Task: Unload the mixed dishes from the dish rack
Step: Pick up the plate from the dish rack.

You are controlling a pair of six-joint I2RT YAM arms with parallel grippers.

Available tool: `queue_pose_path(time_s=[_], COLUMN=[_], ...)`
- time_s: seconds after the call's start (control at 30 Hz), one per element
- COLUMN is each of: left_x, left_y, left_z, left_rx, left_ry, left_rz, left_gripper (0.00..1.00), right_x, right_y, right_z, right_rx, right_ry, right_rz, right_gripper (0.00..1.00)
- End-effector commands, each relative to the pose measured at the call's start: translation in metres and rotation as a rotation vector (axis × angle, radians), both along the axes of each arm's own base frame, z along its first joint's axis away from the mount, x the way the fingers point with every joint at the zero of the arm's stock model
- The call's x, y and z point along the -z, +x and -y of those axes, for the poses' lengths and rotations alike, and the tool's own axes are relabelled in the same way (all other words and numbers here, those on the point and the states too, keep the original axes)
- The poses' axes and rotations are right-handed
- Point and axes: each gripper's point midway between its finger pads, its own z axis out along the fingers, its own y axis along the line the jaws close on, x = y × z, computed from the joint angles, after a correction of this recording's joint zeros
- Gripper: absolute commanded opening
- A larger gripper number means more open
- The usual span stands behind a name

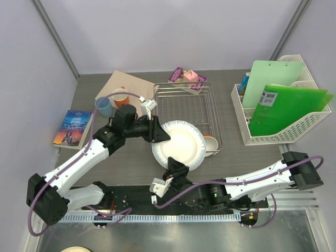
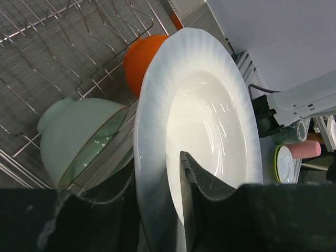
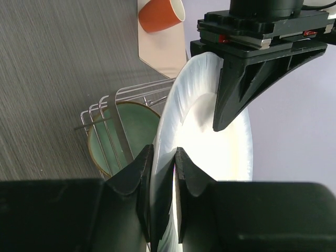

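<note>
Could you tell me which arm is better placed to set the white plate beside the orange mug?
Left, probably: the left gripper is open around the white plate on the side toward the orange mug; the right gripper holds its near rim, farther off.

Top cam overhead; both wrist cams close-up, sharing plate [image 2: 210,121].

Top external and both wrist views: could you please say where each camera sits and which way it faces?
Top external: above and behind, looking down; left arm and right arm show, meeting at the plate.
Left wrist: on the left arm, looking along the plate towards the green bowl; own jaws straddle the rim.
Right wrist: on the right arm, looking along the plate's edge; own jaws pinch it.
Shared: both wrist views show plate and green bowl.
</note>
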Motion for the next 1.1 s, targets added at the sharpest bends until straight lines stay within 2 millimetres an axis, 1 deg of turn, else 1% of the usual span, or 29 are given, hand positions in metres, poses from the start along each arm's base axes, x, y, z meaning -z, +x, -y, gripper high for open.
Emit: queue_pose_path(time_s=[0.0,0.07,0.1,0.17,0.2,0.27,0.3,0.33,0.47,0.57,0.6,0.63,0.7,0.73,0.77,0.8,0.83,0.87,0.9,0.93,0.97,1.0,1.03,1.07], left_x=[-0.013,-0.008,-0.006,-0.004,-0.003,-0.003,-0.003,-0.001,0.001,-0.007,-0.008,-0.015,-0.024,-0.031,-0.035,-0.041,-0.046,-0.050,-0.056,-0.059,-0.065,-0.071,-0.074,-0.080], left_y=[-0.010,-0.011,-0.011,-0.011,-0.010,-0.008,-0.007,-0.007,-0.001,0.003,0.009,0.011,0.019,0.020,0.024,0.027,0.035,0.039,0.043,0.050,0.058,0.063,0.072,0.076], left_z=[0.008,0.009,0.009,0.010,0.010,0.011,0.011,0.010,0.008,0.003,-0.001,-0.004,-0.010,-0.012,-0.015,-0.018,-0.025,-0.029,-0.034,-0.041,-0.052,-0.059,-0.072,-0.082], left_rx=[0.075,0.084,0.084,0.086,0.088,0.083,0.079,0.075,0.041,0.002,-0.044,-0.071,-0.134,-0.154,-0.184,-0.205,-0.255,-0.279,-0.308,-0.355,-0.405,-0.443,-0.497,-0.544], left_ry=[-0.044,-0.034,-0.031,-0.027,-0.024,-0.021,-0.020,-0.013,0.011,0.007,0.015,0.003,-0.008,-0.018,-0.029,-0.037,-0.039,-0.045,-0.055,-0.056,-0.064,-0.074,-0.075,-0.081], left_rz=[0.030,0.010,0.005,0.003,0.003,0.006,0.007,-0.002,0.004,0.042,0.061,0.084,0.110,0.130,0.128,0.135,0.144,0.150,0.148,0.156,0.165,0.163,0.165,0.175], left_gripper=[0.41,0.58,0.70,0.71,0.58,0.38,0.13,0.00,0.00,0.00,0.00,0.00,0.00,0.00,0.00,0.00,0.00,0.00,0.00,0.00,0.00,0.00,0.00,0.00], right_x=[-0.037,-0.038,-0.038,-0.038,-0.037,-0.037,-0.037,-0.036,-0.037,-0.036,-0.035,-0.033,-0.028,-0.027,-0.026,-0.026,-0.031,-0.032,-0.035,-0.042,-0.046,-0.049,-0.057,-0.061], right_y=[0.002,0.002,0.003,0.002,0.002,0.002,0.002,0.002,0.002,0.003,0.004,0.004,0.005,0.005,0.005,0.004,0.005,0.004,0.004,0.003,0.003,0.002,0.002,0.003], right_z=[0.002,0.002,0.002,0.001,0.001,0.000,0.000,0.000,0.002,0.003,0.003,0.004,0.004,0.005,0.004,0.004,0.005,0.004,0.004,0.005,0.006,0.006,0.009,0.014], right_rx=[0.024,0.024,0.024,0.021,0.019,0.019,0.022,0.023,0.027,0.042,0.048,0.060,0.081,0.093,0.105,0.115,0.132,0.144,0.149,0.155,0.162,0.167,0.170,0.188], right_ry=[0.117,0.117,0.115,0.117,0.114,0.112,0.113,0.114,0.125,0.135,0.134,0.140,0.139,0.144,0.166,0.184,0.210,0.268,0.301,0.353,0.381,0.446,0.490,0.533], right_rz=[0.017,0.020,0.021,0.020,0.020,0.020,0.020,0.019,0.017,0.013,0.012,0.006,-0.002,-0.010,-0.036,-0.048,-0.060,-0.102,-0.126,-0.159,-0.181,-0.227,-0.251,-0.266], right_gripper=[0.01,0.01,0.01,0.01,0.01,0.01,0.01,0.01,0.01,0.01,0.01,0.01,0.18,0.29,0.53,0.64,0.79,0.85,0.93,0.98,1.00,0.99,1.00,0.99])
